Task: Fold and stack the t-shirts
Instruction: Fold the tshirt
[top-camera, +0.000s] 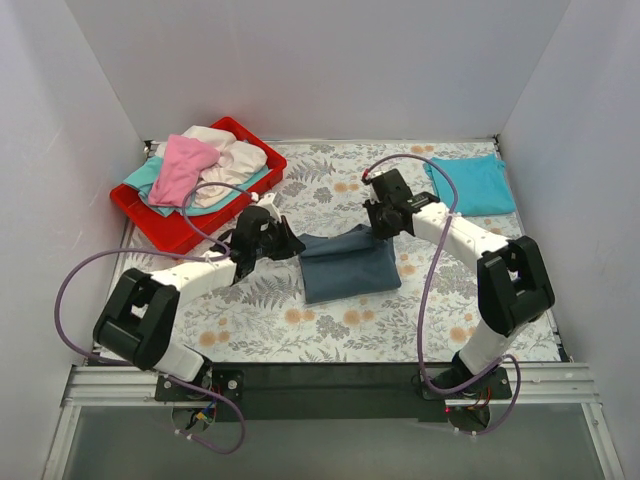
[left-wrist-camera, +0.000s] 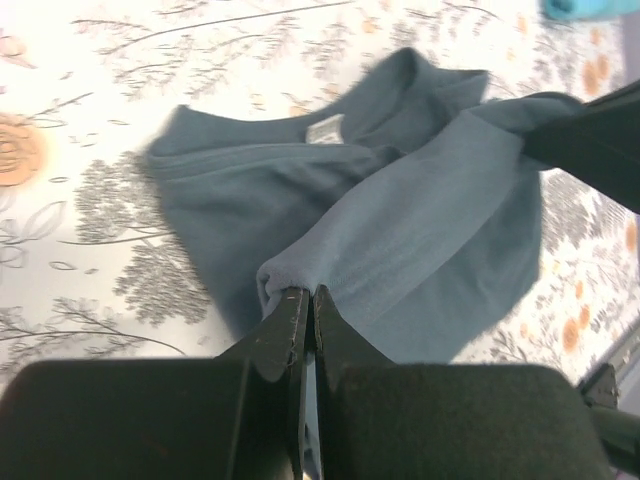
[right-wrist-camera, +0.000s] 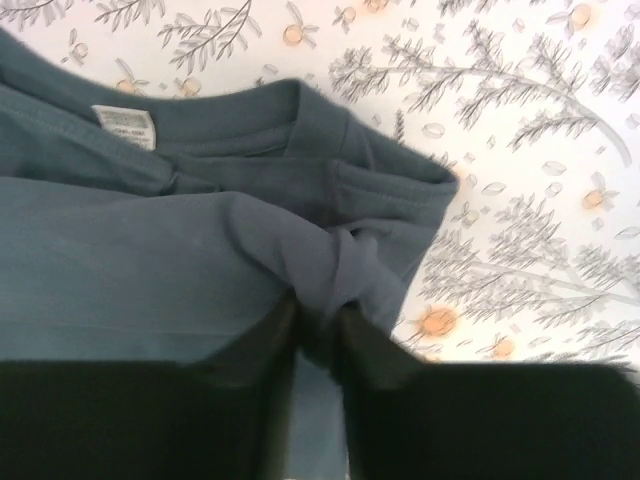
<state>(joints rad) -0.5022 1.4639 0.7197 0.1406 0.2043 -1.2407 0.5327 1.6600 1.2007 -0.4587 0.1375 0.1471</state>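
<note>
Since the grey-blue shirt is soft and floppy, the left pincer and right pincer each pinch a corner.

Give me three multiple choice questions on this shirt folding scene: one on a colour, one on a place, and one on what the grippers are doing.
1. What colour is the topmost shirt in the red tray?
A pink; B black; C yellow.
2. Where does the turquoise shirt lie?
A in the tray; B at the far right of the table cover; C at the near left edge.
3. How do the left gripper and the right gripper stand?
A both open; B both shut on the grey-blue shirt; C only the left shut.

Answers:
1 A: it shows plainly pink in the top view.
2 B: it lies flat in the far right corner, outside the tray.
3 B: each wrist view shows its fingers pinching a bunch of that cloth.
</note>
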